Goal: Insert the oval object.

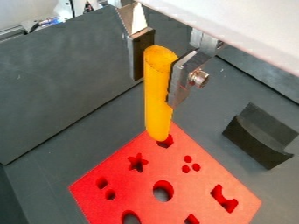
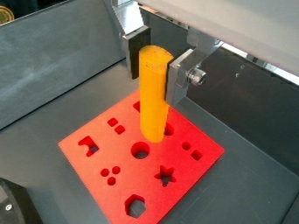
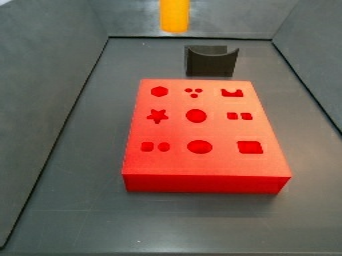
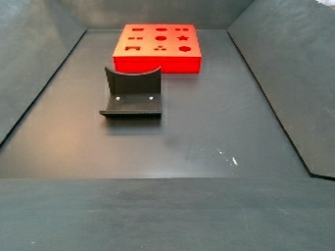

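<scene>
My gripper (image 1: 160, 66) is shut on the oval object (image 1: 156, 101), a smooth orange-yellow peg that hangs upright between the silver fingers; both show in both wrist views, gripper (image 2: 158, 63) and peg (image 2: 153, 101). The peg's lower end hangs above the red block (image 1: 128, 179), which has several shaped holes in its top (image 2: 193, 171). In a side view only the peg's lower end (image 3: 175, 14) shows, high above the block (image 3: 207, 182); the gripper is out of frame there. Neither gripper nor peg shows in the side view with the block at the far end (image 4: 157, 64).
A dark grey curved holder (image 4: 132, 93) stands on the dark floor beside the block, also seen in a side view (image 3: 210, 58) and in both wrist views (image 1: 260, 133) (image 2: 10, 206). Sloping grey walls (image 3: 74, 90) enclose the floor.
</scene>
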You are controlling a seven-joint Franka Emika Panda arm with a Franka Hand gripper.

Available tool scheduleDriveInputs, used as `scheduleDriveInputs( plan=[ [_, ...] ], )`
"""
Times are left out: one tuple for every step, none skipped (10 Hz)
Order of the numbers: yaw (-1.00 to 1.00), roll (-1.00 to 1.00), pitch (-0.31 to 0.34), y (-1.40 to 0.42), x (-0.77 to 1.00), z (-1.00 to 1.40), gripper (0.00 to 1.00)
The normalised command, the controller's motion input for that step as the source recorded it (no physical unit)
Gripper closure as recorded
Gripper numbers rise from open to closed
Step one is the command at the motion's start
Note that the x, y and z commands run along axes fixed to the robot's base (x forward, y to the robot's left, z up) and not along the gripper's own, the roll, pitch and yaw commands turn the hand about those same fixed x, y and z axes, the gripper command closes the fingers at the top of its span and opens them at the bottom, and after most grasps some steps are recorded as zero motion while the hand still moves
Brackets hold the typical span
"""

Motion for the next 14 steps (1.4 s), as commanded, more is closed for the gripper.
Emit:
scheduleDriveInputs(
  plan=[
    [0.0,0.0,0.047,0.0,0.12,0.0,1.0],
    [0.0,0.0,0.04,-0.01,0.33,-0.23,1.0],
    [0.14,0.0,0.057,-0.36,0.71,-0.45,1.0],
    [0.27,0.05,0.1,-0.3,0.77,-0.53,1.0],
    [0.35,0.06,0.116,-0.23,0.74,-0.58,1.0],
    [0.47,0.05,0.101,-0.23,0.61,-0.62,1.0],
    [0.54,0.04,0.076,-0.27,0.49,-0.56,1.0],
    [0.53,0.02,0.06,-0.31,0.48,-0.53,1.0],
    [0.26,0.06,0.0,-0.55,0.58,-0.48,1.0],
    [0.1,0.12,-0.024,-0.59,0.75,-0.55,1.0],
    [0.09,0.17,-0.024,-0.54,0.76,-0.53,1.0],
    [0.06,0.24,-0.004,-0.54,0.74,-0.58,1.0],
    [0.11,0.23,-0.009,-0.51,0.69,-0.59,1.0],
    [0.29,0.19,0.0,-0.48,0.43,-0.43,1.0]
  ],
)
